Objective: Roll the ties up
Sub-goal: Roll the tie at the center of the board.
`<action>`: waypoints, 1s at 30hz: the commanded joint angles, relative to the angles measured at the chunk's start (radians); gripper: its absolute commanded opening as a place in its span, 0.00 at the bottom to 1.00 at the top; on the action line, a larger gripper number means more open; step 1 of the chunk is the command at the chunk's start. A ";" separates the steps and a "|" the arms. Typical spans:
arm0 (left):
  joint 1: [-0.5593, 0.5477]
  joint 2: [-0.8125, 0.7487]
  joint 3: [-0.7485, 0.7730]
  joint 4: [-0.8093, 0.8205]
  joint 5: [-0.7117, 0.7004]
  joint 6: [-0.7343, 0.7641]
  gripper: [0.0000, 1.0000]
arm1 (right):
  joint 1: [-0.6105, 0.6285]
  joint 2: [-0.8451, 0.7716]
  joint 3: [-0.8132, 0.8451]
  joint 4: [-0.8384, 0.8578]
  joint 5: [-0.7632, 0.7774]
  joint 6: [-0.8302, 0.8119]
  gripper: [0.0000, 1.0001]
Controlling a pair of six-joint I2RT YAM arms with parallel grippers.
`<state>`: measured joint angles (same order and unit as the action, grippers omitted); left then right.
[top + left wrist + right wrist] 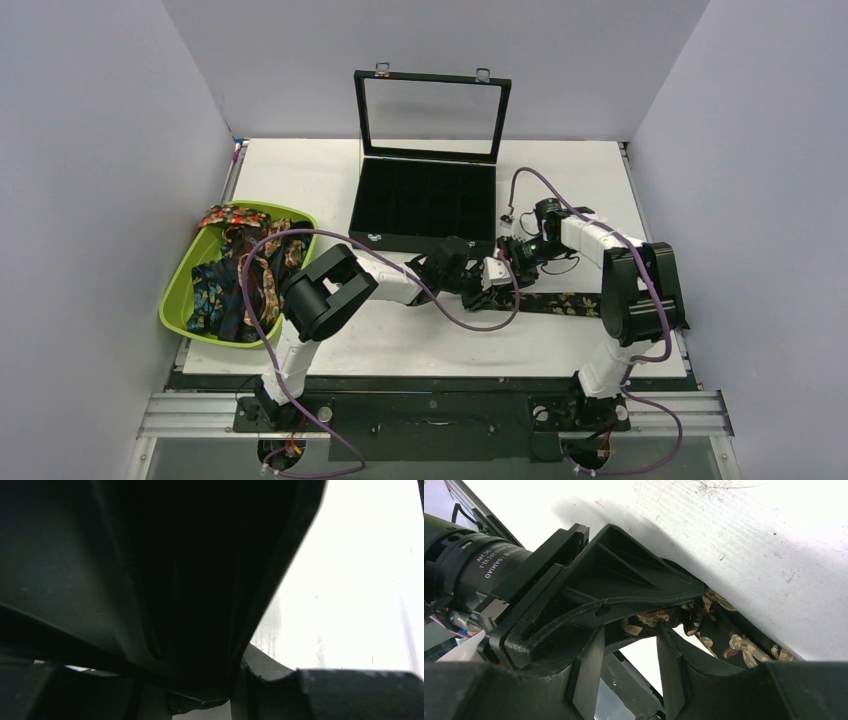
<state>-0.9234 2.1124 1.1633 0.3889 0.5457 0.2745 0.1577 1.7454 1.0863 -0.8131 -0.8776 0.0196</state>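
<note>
Presently listed: gold-floral necktie (560,303), laid along the surface (400,340), one end at left end effector (490,283), grip undeterminable; right end effector (512,256) parted, empty. Roll should be kept tight, edges aligned.

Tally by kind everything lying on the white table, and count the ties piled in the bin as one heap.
Lime-green oval plastic bin: 1
Heap of printed fabric neckties in that bin: 1 (single ties cannot be told apart)
Black compartmented case with raised glass lid: 1
Dark fabric necktie with tan-gold florals, stretched flat on the table: 1
Total: 4
</note>
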 commanded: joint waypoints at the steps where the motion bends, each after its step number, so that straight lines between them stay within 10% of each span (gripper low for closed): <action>1: -0.003 0.029 -0.018 -0.192 -0.062 0.030 0.25 | 0.031 0.015 -0.004 0.017 0.038 -0.006 0.38; 9: -0.003 0.018 -0.027 -0.194 -0.050 0.031 0.25 | 0.025 0.078 0.019 0.018 0.200 -0.030 0.30; 14: -0.002 0.012 -0.032 -0.196 -0.046 0.032 0.25 | 0.012 0.082 0.024 -0.003 0.246 -0.054 0.00; 30: 0.015 -0.049 -0.070 -0.147 0.021 0.046 0.41 | -0.043 0.142 0.048 -0.065 0.442 -0.088 0.00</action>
<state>-0.9230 2.0918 1.1404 0.3828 0.5453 0.3080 0.1444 1.8481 1.1301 -0.8848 -0.7158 -0.0174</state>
